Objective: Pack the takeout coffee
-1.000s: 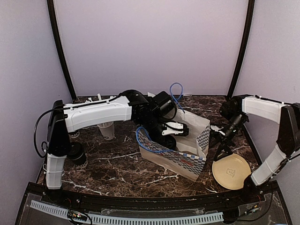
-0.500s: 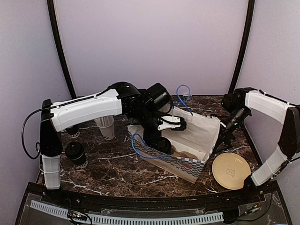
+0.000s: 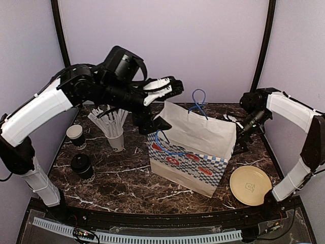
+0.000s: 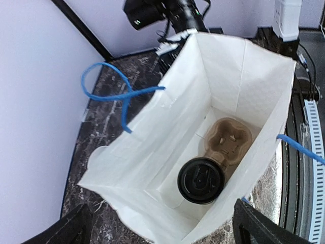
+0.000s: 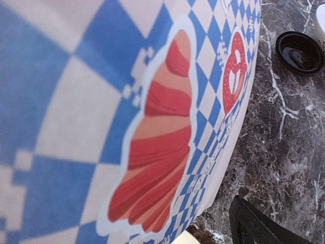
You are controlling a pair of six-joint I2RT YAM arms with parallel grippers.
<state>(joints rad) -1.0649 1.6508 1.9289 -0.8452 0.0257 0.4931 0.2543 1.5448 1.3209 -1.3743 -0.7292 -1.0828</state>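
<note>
A white paper bag (image 3: 195,137) with a blue check band and blue handles stands upright mid-table. In the left wrist view, one lidded black coffee cup (image 4: 200,181) sits in a brown cardboard carrier (image 4: 231,140) at the bottom of the bag (image 4: 152,152). My left gripper (image 3: 170,87) hangs open and empty above the bag's left rim (image 4: 162,235). A second lidded black cup (image 3: 82,165) and an open black cup (image 3: 75,135) stand at the left. My right gripper (image 3: 238,146) is at the bag's right side and looks open (image 5: 170,231). One finger (image 5: 264,223) shows; the bag hides the other.
A white cup of white sticks (image 3: 116,138) stands left of the bag. A yellow plate (image 3: 250,185) lies at the front right. A loose round black lid (image 5: 299,51) lies on the marble in the right wrist view. Purple walls close in the back and sides.
My left arm has risen out of the bag and swung up and left, leaving a cup inside. The bag has gone from tipped open to upright. My right gripper stays by it.
</note>
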